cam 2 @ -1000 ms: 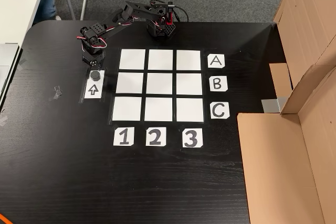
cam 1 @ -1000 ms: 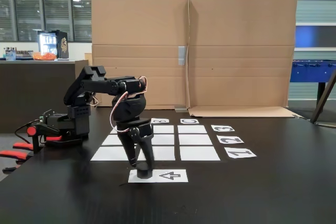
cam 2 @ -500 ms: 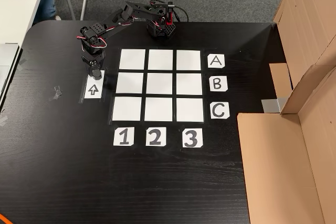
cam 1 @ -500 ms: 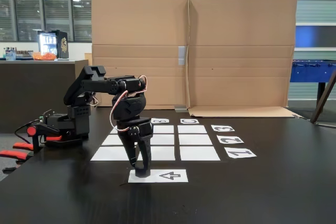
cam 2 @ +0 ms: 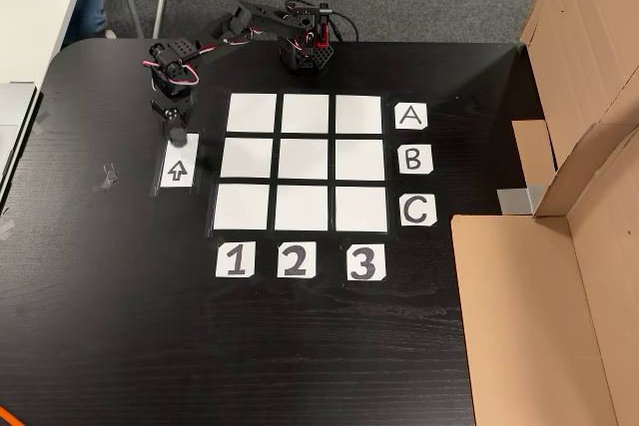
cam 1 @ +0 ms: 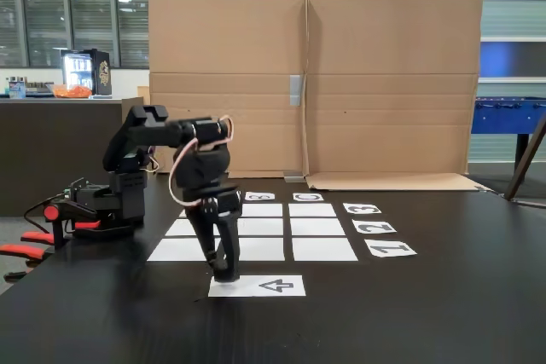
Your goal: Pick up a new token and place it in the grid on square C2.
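Observation:
In both fixed views my gripper (cam 1: 223,274) (cam 2: 178,134) points down over the end of the white arrow sheet (cam 1: 275,286) (cam 2: 177,171), shut on the small black token (cam 1: 225,276) (cam 2: 178,132). The token hangs just above the sheet, and the fingers largely hide it. The grid (cam 1: 264,228) (cam 2: 303,162) of nine white cells lies beside the sheet. Square C2 (cam 1: 317,227) (cam 2: 303,209) is bare; it lies in the middle of the row beside the C label (cam 2: 417,211), above the 2 label (cam 2: 294,260).
The arm's base (cam 1: 102,206) (cam 2: 305,50) stands at the table's edge near row A. A cardboard wall (cam 1: 341,83) (cam 2: 569,246) borders the far side past the letter labels. A scrap of tape (cam 2: 108,177) lies on the black table beside the arrow sheet.
The open fingers stood around the token on the arrow sheet, then shut on it. Now the gripper has risen slightly and shifted toward the arm's base, with the token in it.

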You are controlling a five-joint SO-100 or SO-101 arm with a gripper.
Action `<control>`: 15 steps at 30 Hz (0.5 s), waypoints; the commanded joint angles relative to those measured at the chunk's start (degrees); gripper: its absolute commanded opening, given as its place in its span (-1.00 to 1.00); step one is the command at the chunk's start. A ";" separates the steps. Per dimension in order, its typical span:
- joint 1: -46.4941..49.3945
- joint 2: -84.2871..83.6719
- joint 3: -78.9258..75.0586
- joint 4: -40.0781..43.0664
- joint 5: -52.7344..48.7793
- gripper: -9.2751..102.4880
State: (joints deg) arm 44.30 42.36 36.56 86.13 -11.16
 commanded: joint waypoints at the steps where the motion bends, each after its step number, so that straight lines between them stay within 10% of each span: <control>1: 0.62 7.21 0.09 -0.18 0.35 -0.85; 15: -3.43 22.50 13.62 -0.53 0.26 -0.85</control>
State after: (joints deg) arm 42.10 58.80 48.69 86.13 -11.16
